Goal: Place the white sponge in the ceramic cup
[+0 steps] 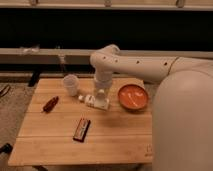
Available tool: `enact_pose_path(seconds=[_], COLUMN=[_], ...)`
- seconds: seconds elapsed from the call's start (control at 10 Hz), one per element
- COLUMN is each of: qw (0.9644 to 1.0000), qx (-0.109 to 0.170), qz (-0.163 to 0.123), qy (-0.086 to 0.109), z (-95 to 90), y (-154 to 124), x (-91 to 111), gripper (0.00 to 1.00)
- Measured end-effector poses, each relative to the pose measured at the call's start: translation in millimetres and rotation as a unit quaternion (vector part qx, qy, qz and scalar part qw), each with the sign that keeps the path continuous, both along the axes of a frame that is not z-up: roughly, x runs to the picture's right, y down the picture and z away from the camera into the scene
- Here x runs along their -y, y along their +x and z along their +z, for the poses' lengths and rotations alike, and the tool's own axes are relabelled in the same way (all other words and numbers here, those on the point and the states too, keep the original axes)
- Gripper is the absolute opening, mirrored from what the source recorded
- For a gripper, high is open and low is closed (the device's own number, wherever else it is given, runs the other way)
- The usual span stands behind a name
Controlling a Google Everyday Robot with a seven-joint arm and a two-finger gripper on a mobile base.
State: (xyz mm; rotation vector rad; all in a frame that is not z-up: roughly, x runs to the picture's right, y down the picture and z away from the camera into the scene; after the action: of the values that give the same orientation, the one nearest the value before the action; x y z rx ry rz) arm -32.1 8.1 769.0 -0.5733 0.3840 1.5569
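Observation:
The ceramic cup point(71, 84) stands upright near the back left of the wooden table point(55, 142). My gripper point(101, 101) hangs straight down from the white arm point(130, 65), right of the cup and apart from it. A small off-white block, the white sponge point(103, 105), sits at the gripper's lower end, held well above the table. The gripper partly hides it.
A white bottle point(87, 99) lies on its side just left of the gripper. An orange bowl point(133, 96) is to its right. A red-handled tool point(50, 104) lies at the left and a dark bar point(82, 129) at the front. The robot's body point(185, 125) fills the right side.

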Motion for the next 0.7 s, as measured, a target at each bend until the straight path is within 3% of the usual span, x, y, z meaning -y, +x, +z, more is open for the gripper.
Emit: enact_pose_path(seconds=[0.3,0.7], qw=[0.9961,0.988], qx=[0.037,0.082], qz=[-0.048,-0.066], qy=[0.063,0.113], z=[11.6,40.3], y=[-34,-87], x=[52,96], gripper=[0.0,0.0])
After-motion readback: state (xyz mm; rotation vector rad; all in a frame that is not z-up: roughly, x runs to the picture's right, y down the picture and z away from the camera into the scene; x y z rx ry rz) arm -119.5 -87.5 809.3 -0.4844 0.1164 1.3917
